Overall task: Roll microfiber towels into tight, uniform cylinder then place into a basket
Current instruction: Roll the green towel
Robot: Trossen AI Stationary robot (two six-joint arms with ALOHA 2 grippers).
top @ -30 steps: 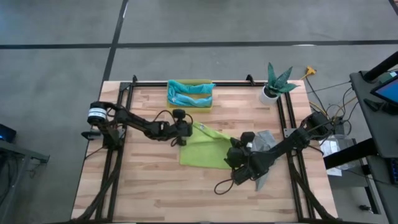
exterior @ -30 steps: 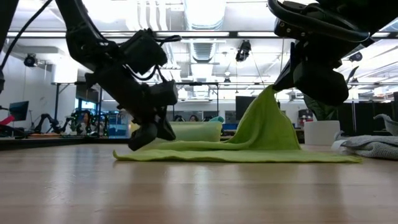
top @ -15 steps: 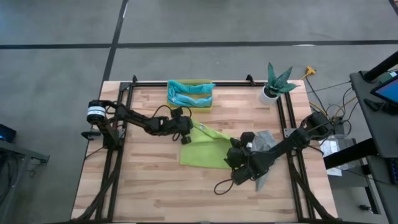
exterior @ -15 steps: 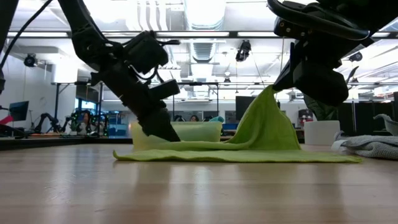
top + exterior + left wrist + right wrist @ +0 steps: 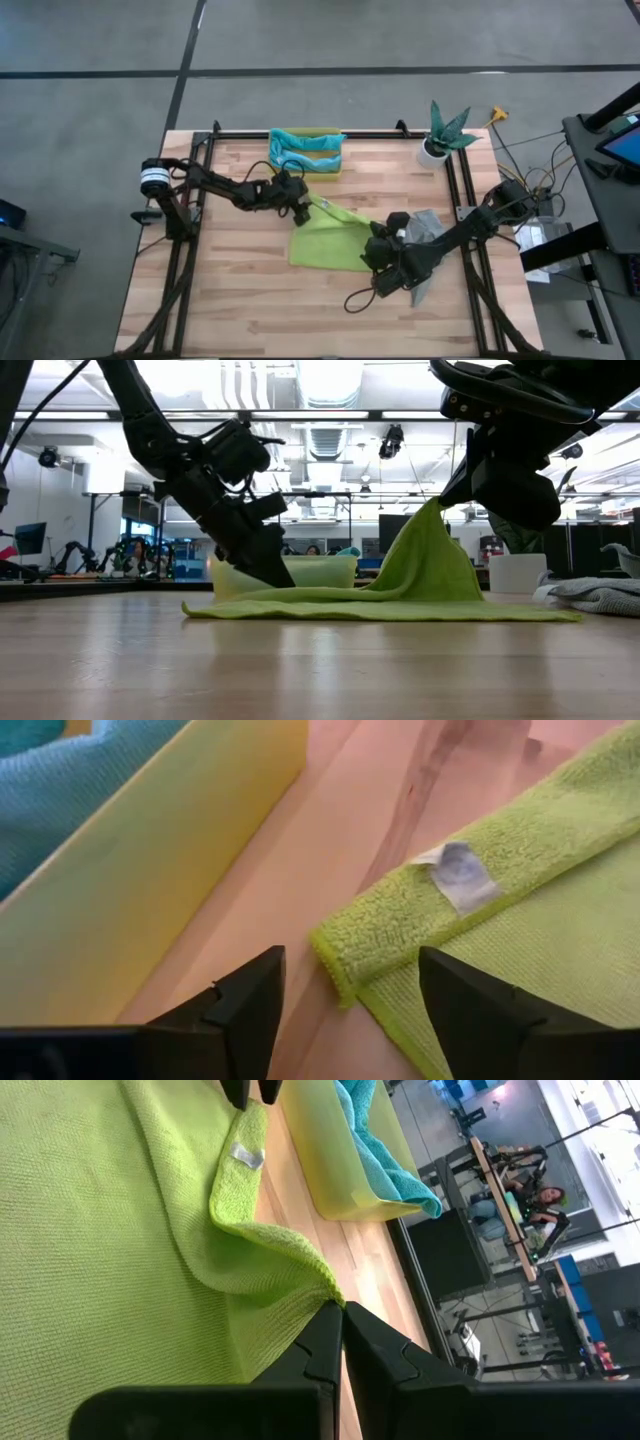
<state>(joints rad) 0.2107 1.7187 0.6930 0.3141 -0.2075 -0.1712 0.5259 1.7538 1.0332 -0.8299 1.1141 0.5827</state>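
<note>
The lime green towel (image 5: 328, 243) lies mostly flat on the table. Its far edge is folded over into a strip that carries a white label (image 5: 458, 875). My left gripper (image 5: 300, 211) is open just above the strip's left end (image 5: 338, 965), one finger on each side and touching nothing. My right gripper (image 5: 374, 242) is shut on the towel's right side, which rises to a peak (image 5: 433, 510). The yellow basket (image 5: 305, 171) stands at the far edge and holds teal and light blue towels (image 5: 305, 148). A grey towel (image 5: 426, 228) lies under my right arm. My right gripper pinches a gathered fold (image 5: 322, 1294) at the far end of the lime towel's right edge, between its two shut fingers. It comes from the table's right, slanting down. That part is lifted and the cloth slopes down from it like a tent. The rest (image 5: 380, 610) lies on the table.
The basket's near wall (image 5: 150, 870) is close beside my left fingers. A white plant pot (image 5: 434, 150) stands at the far right. Bare wood (image 5: 230, 290) stretches along the near side. Beyond the table, people sit at desks (image 5: 520, 1195).
My left gripper has opened and barely shifted, at the towel's left side. It has rolled about its own axis and now points at the folded strip's end. The towel and my right gripper have kept still.
</note>
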